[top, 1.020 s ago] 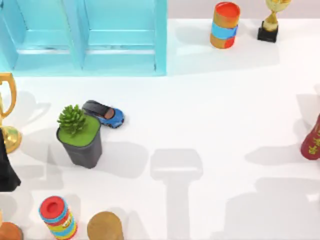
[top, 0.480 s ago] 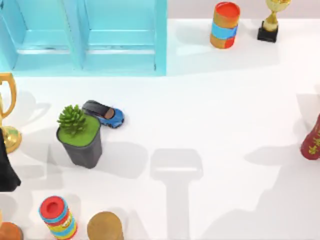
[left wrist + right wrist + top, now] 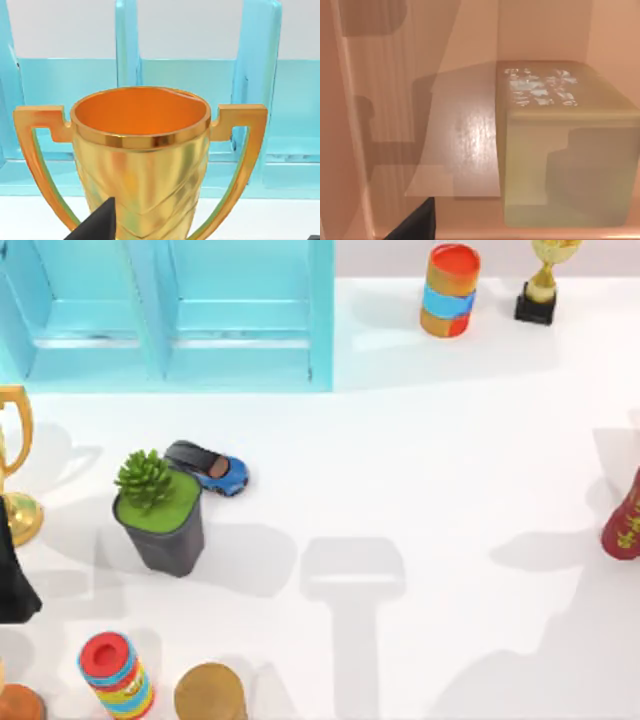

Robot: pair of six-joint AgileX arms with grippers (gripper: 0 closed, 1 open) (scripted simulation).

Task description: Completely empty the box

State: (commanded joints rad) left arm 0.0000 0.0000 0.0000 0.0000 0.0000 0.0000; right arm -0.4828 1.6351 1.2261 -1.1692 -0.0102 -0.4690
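The white table point(image 3: 450, 470) carries the most, with a tall blue shelf unit point(image 3: 170, 315) standing along its far left. The wooden box point(image 3: 545, 30) is where the right wrist camera looks: on its floor a pale yellow-green block point(image 3: 565, 145) rests close to the walls at one corner, so the box is not yet empty. The right gripper point(image 3: 415, 222) hangs above the bare floor beside the block, and I cannot tell whether it is spread or pressed together. The left gripper point(image 3: 95, 227) sits just in front of a large gold trophy point(image 3: 140, 150) at the table's left edge; its state cannot be told either. Smaller things stand about: a potted plant point(image 3: 160, 515), a striped can point(image 3: 450, 290) and a blue toy car point(image 3: 210, 468) behind the pot. The likely trouble is the block's broad body and its closeness to the walls, which leave little room for a grasp; a jaw could catch the wood or slip off. Any stray left-arm move could topple the trophy.
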